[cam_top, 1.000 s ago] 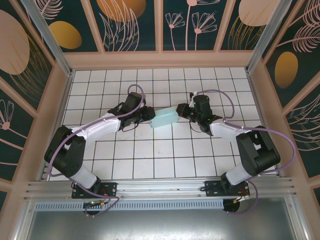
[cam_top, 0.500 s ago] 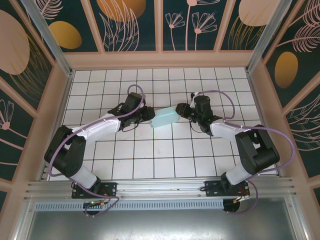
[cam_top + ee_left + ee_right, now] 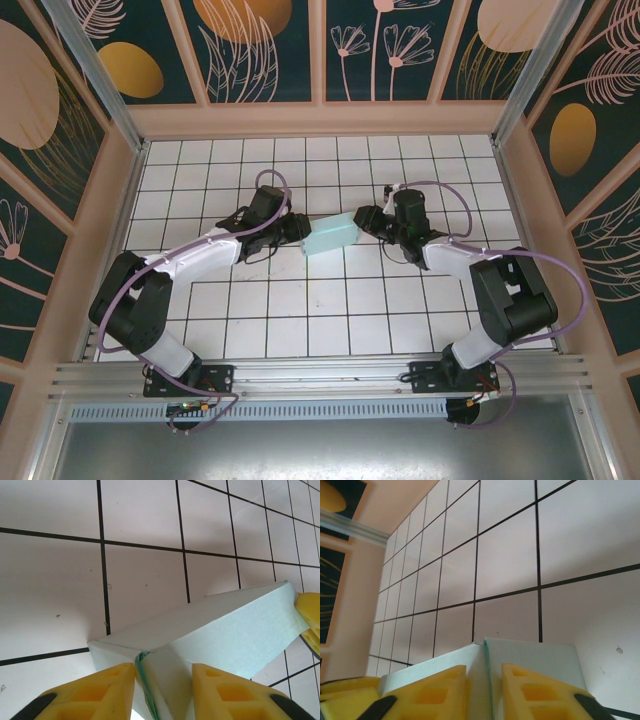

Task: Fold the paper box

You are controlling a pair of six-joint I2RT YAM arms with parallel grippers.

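Note:
The paper box, a pale teal card shell, hangs between both grippers above the middle of the white tiled floor. My left gripper grips its left end. In the left wrist view the yellow fingertips straddle folded end flaps of the box, pressed against the card, with the gripper shut on it. My right gripper holds the right end. In the right wrist view its gripper pinches a thin upright wall of the box between narrow-set pads.
White tiles with black grid lines run all round the box. Peach walls and patterned panels enclose the floor on three sides. The right gripper's yellow tip shows past the box's far end.
The right wrist has shifted slightly to the right and its jaws have widened on the card. The box and the left arm have barely moved.

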